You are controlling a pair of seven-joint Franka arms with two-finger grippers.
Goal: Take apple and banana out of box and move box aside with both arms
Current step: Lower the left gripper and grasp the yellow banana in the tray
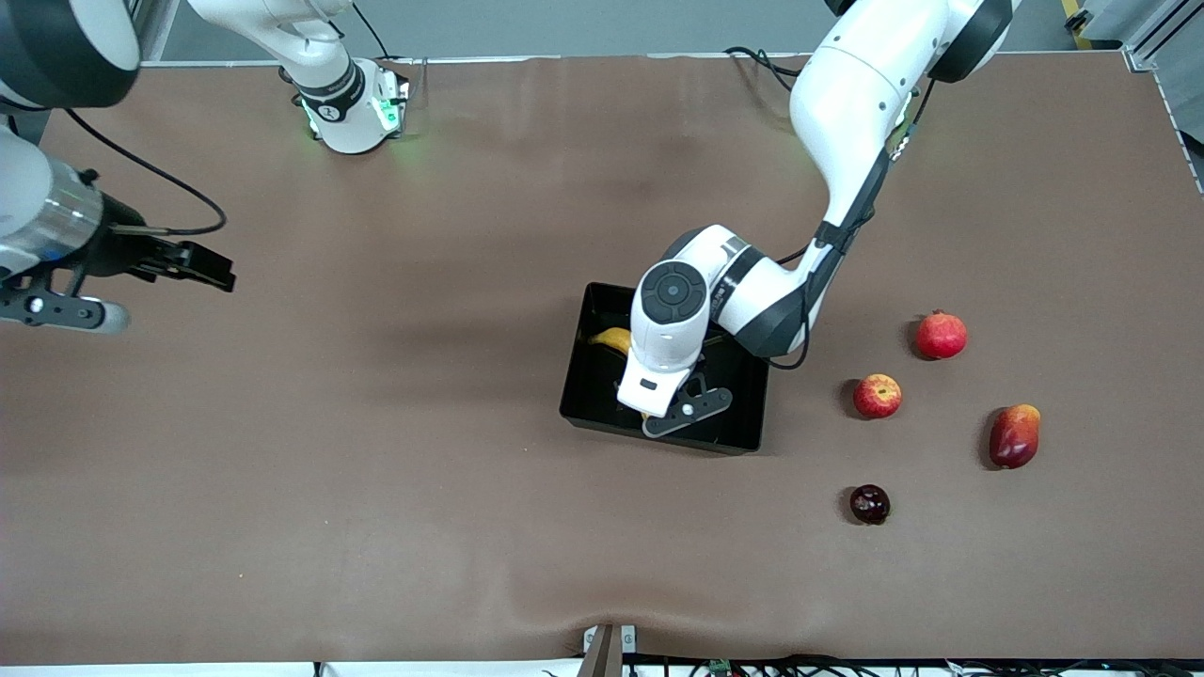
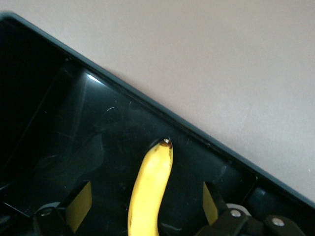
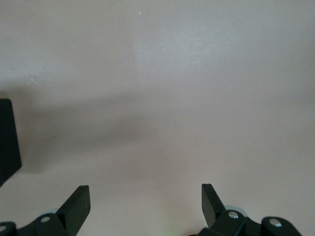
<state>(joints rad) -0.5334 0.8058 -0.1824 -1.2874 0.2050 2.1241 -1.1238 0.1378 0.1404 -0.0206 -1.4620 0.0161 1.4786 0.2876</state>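
No text, label or number can be read anywhere.

The left arm (image 1: 673, 329) hides most of the banana (image 1: 611, 338).

A shallow, glossy black box (image 1: 588, 376) with low walls sits just right of the frame's centre in the front view. A curved yellow banana (image 1: 612, 339) lies flat inside it, partly hidden, one dark-tipped end close to a wall (image 2: 156, 162). A small red apple (image 1: 877, 396) with yellowish streaks rests on the table right of the box, apart from it.
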